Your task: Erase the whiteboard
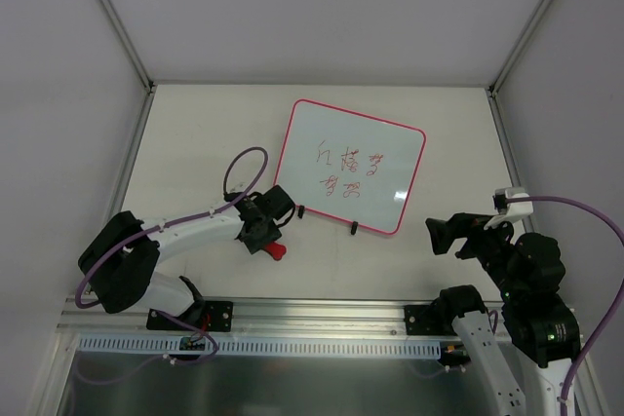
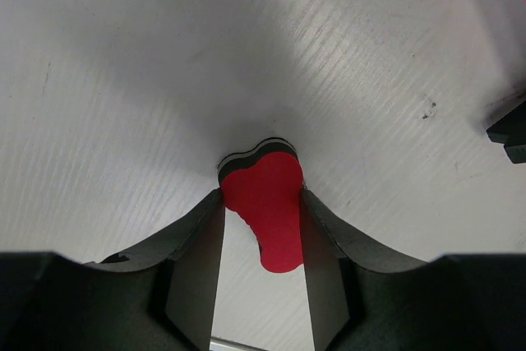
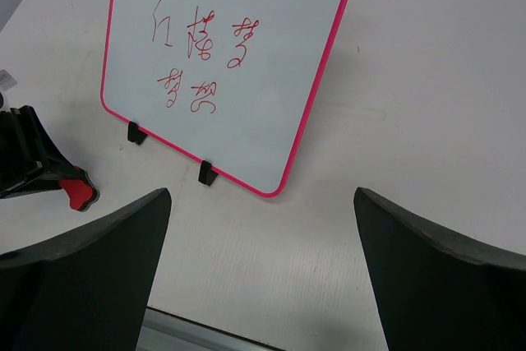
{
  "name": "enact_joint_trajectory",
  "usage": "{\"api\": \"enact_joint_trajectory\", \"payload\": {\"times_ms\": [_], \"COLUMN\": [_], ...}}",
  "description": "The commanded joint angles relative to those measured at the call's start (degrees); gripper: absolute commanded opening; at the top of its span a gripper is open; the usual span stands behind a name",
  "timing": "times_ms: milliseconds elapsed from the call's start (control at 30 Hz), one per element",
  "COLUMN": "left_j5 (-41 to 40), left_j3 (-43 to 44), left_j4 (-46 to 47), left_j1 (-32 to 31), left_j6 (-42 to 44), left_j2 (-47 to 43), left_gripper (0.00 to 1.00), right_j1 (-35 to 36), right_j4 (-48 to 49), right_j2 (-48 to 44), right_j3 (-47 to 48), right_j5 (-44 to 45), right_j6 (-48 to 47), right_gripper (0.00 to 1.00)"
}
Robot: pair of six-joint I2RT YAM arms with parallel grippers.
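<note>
The whiteboard (image 1: 356,168) has a pink-red frame, two black feet and red handwritten marks; it lies in the middle of the table and also shows in the right wrist view (image 3: 230,63). My left gripper (image 1: 266,239) is low at the board's near left corner, shut on the small red bone-shaped eraser (image 1: 277,251). In the left wrist view the eraser (image 2: 267,211) sits between both fingers of the left gripper (image 2: 261,195), its wide end at their tips. My right gripper (image 1: 444,234) is open and empty, right of the board; its jaws (image 3: 261,203) stand wide apart.
The white table (image 1: 195,143) is walled by white panels at the back and sides. A metal rail (image 1: 312,314) runs along the near edge. A purple cable (image 1: 244,168) loops above the left arm. One black foot of the board (image 2: 514,131) shows at the right of the left wrist view.
</note>
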Motion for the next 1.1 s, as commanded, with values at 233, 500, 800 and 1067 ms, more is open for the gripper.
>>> {"api": "enact_joint_trajectory", "payload": {"times_ms": [233, 500, 800, 1067], "left_j5": [-7.1, -2.5, 5.4, 4.9], "left_j3": [8.5, 11.3, 8.6, 6.2], "left_j4": [-1.1, 7.5, 13.8, 13.5], "left_j1": [1.9, 4.1, 4.3, 4.3], "left_j6": [12.7, 30.8, 42.1, 33.7], "left_j2": [4.1, 8.6, 9.6, 4.1], "left_gripper": [0.38, 0.40, 0.51, 0.89], "right_j1": [0.4, 0.4, 0.3, 0.4], "right_j4": [2.1, 1.5, -0.3, -0.4], "right_j2": [0.0, -1.0, -2.6, -2.2], "right_j3": [-0.5, -0.5, -0.2, -0.1], "right_j5": [-0.8, -0.7, 0.2, -0.2], "right_j6": [-0.4, -0.2, -0.4, -0.2], "right_gripper": [0.99, 0.99, 0.99, 0.99]}}
